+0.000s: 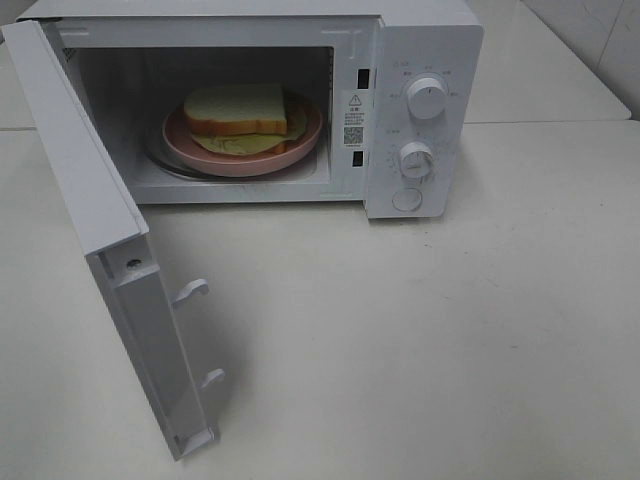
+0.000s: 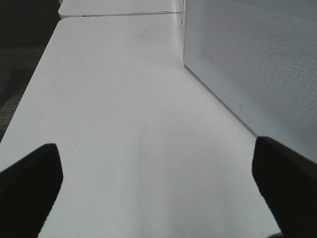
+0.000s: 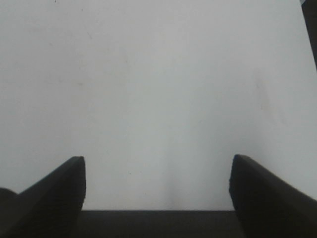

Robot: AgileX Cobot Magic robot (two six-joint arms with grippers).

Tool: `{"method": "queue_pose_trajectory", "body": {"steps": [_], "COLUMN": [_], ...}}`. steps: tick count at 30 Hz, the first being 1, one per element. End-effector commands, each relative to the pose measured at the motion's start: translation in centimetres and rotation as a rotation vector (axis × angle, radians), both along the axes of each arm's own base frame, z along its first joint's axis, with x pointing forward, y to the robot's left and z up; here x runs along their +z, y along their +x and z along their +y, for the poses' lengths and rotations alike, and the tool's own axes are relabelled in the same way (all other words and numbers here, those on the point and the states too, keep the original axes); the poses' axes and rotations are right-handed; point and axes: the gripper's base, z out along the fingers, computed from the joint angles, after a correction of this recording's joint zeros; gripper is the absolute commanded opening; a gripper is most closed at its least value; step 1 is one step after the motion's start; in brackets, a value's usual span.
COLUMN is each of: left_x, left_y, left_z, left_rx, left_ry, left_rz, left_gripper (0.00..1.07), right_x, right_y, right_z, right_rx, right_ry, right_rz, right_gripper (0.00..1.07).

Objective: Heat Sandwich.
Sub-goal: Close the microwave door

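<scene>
A white microwave (image 1: 420, 110) fills the upper middle of the high view, its door (image 1: 100, 230) swung wide toward the lower left. Inside, upper centre, the sandwich (image 1: 237, 110) lies on a pink plate (image 1: 250, 160). No arm appears in this view. The wrist views show the left claw (image 2: 154, 144) spread wide and empty beside a perforated white panel, and the right claw (image 3: 157, 158) apart and empty over the bare white table (image 1: 450, 350). Likely next step: closing the door. A hard or off-centre push could slide the microwave or leave the latch hooks unseated, so it would not start. Over-turning the two knobs (image 1: 427, 98) at upper right could overheat the bread.
</scene>
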Motion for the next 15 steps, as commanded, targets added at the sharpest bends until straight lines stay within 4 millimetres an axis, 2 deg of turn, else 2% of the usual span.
{"method": "queue_pose_trajectory", "body": {"steps": [1, 8, 15], "left_x": [0.0, 0.0, 0.0], "left_y": [-0.3, -0.3, -0.3], "left_z": [-0.1, -0.1, -0.1], "left_rx": [-0.002, -0.002, -0.002], "left_ry": [-0.011, -0.011, -0.011], "left_rz": [-0.038, -0.038, -0.038], "left_gripper": [1.03, 1.03, 1.03], "right_x": [0.2, 0.4, 0.3], "right_y": [-1.0, -3.5, -5.0], "right_z": [-0.2, -0.4, 0.0], "right_rx": [-0.031, -0.112, -0.068], "right_ry": [0.007, 0.019, 0.022], "right_rz": [-0.074, -0.232, -0.327], "right_gripper": [0.76, 0.76, 0.76]}}
